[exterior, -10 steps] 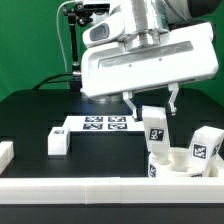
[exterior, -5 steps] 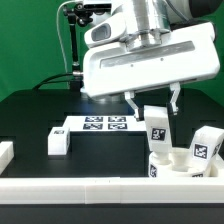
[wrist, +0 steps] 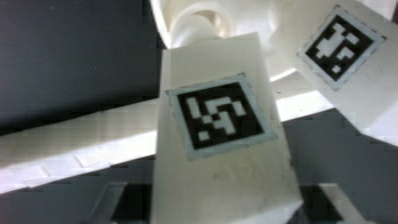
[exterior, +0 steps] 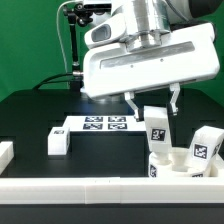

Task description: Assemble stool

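End effector (exterior: 153, 110) closed, hanging at the exterior view's right over the black worktop (exterior: 40, 115). Its two fingers (exterior: 132, 104) are on either side of an upright white stool leg (exterior: 155, 128). The leg is clamped between them. The wrist view agrees: the same leg (wrist: 217, 130), with its square black-and-white tag facing the camera, runs between the two dark finger pads (wrist: 128, 200).

This leg stands on the round white seat (exterior: 178, 166), on the part nearer the exterior view's left. The seat lies near the front rail (exterior: 90, 190), at the exterior view's right. A second tagged leg (exterior: 205, 147) stands on the seat's far right part, apart from the first; the wrist view shows its tag beyond the first leg (wrist: 338, 40).

A third leg (exterior: 58, 142) lies on the worktop toward the exterior view's left, just beside the marker board (exterior: 100, 125) and well apart from the seat. Whether the leg between the fingers is fully seated cannot be told.
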